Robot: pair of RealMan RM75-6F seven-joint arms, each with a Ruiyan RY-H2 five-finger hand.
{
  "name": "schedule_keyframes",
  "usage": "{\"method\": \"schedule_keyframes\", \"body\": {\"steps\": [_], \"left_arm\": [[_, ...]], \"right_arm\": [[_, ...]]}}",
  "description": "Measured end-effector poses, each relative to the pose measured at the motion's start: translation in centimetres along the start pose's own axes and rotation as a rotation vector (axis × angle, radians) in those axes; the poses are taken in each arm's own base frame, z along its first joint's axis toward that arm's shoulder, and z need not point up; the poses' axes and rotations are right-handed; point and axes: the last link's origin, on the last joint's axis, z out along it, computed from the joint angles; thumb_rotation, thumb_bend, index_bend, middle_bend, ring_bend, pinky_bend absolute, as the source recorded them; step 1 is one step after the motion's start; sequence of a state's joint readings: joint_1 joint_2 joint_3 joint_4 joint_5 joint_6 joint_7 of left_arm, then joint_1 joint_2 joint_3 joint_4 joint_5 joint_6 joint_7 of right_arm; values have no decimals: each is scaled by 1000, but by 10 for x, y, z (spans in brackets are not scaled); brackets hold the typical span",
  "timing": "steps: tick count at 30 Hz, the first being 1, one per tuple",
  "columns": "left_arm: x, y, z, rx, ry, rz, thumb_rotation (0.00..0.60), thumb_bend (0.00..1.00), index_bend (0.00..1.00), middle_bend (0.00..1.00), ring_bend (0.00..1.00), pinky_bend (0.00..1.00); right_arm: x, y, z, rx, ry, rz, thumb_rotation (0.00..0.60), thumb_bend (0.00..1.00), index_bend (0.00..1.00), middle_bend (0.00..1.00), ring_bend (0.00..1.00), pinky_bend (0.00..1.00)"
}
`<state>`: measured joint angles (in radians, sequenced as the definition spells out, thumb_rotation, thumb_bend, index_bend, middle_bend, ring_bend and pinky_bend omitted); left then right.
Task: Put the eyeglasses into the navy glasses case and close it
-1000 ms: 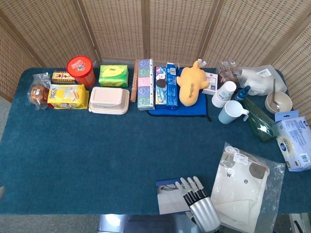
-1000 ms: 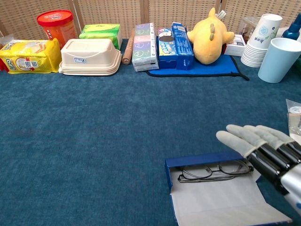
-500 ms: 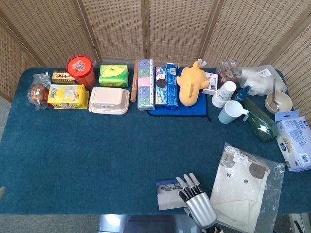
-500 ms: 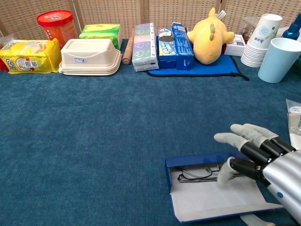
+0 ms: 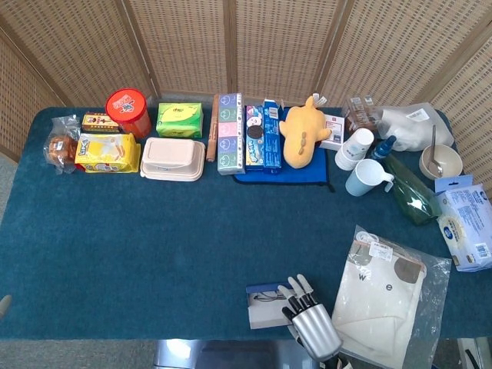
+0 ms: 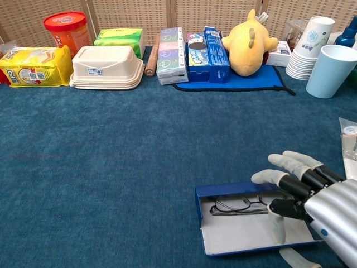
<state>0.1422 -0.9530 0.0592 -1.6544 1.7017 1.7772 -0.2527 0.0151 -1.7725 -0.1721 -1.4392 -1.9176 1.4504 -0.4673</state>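
Observation:
The navy glasses case (image 6: 207, 196) lies open near the table's front edge, its pale inner flap (image 6: 240, 234) towards me. The black-rimmed eyeglasses (image 6: 239, 205) lie folded inside, along the case's far wall. My right hand (image 6: 312, 198) is over the case's right end. One finger presses down on the flap and the thumb shows beneath its front edge, so the hand grips the flap, which is tilted up. The head view shows the same case (image 5: 261, 307) with the right hand (image 5: 311, 323) on its right side. Only a fingertip of my left hand appears, at the head view's left edge.
A clear bag with a cream cloth (image 5: 384, 300) lies right of the case. Cups (image 6: 333, 70), a yellow plush (image 6: 248, 42), snack boxes (image 6: 198, 47) and a beige lunch box (image 6: 106, 67) line the far edge. Blue cloth (image 6: 139, 156) stretches left of the case.
My right hand has gone from flat over the case to curled on its flap. The flap has risen from lying flat and now looks shorter. The eyeglasses have stayed inside.

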Motion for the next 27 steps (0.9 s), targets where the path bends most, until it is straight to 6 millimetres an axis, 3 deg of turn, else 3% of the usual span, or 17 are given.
{"method": "schedule_keyframes", "body": {"steps": [20,27], "left_arm": [[-4,-1,-1,4,-4,-3,600,282,76,58,33,0],[-6,-1,-1,9,-5,-10,600,283,76,58,33,0]], "right_arm": [[15,-6,15,13,13,4,600,279,639,243,107,83],[25,-10,32,39,25,-6,600,272,511,217,98,83]]}}
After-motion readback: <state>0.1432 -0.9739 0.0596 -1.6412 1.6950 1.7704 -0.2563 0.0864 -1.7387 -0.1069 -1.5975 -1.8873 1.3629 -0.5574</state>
